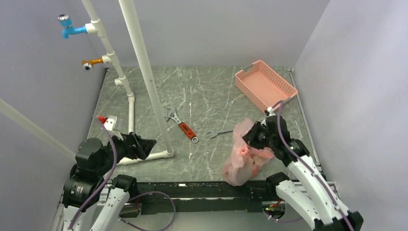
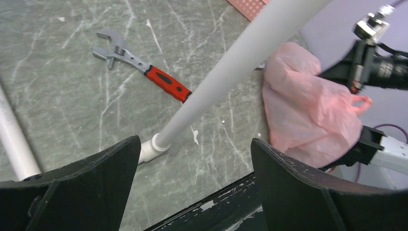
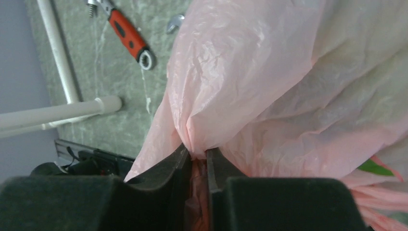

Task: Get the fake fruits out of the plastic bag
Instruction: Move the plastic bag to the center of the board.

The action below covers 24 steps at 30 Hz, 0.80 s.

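Plastic bag (image 1: 243,156) slumps at the worktop's (image 1: 211,96) near right, your right jaws pinched on a fold of its film, likely to hoist and spill the fake fruits (image 3: 373,167) inside; your left jaws gape empty, well apart, waiting.

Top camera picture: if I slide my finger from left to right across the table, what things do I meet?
left end effector → red wrench → small silver wrench → pink plastic bag
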Each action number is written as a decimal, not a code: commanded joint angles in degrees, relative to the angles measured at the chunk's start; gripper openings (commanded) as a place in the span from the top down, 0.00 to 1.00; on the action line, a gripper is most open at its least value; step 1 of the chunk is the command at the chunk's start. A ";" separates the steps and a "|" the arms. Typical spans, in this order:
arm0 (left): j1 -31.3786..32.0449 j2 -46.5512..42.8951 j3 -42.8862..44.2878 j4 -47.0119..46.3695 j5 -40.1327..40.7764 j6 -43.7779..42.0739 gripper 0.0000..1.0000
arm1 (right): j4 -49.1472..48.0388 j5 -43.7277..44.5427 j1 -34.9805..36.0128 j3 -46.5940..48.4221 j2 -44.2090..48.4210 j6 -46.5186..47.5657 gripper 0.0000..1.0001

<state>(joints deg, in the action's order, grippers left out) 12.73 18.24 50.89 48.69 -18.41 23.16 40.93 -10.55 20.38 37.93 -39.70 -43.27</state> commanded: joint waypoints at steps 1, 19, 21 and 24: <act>0.20 -1.53 -2.15 -6.59 -8.25 2.15 0.10 | -19.67 -5.24 2.99 2.88 -8.57 -2.44 0.85; 0.19 3.24 -3.16 -7.92 -27.84 5.56 0.02 | -27.19 4.71 25.01 25.73 -39.48 2.02 0.11; 0.19 3.29 -2.88 -8.26 -30.03 4.62 0.02 | -25.86 5.69 24.88 24.35 -36.50 4.52 0.10; 0.19 3.88 -3.31 -9.35 -33.04 4.39 0.05 | -21.51 8.97 24.89 22.74 -31.47 8.64 0.10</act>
<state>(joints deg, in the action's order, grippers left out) 12.75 21.19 47.79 43.29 -44.27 28.14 16.19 -6.72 45.52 61.56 -78.76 -41.21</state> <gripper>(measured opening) 0.969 0.902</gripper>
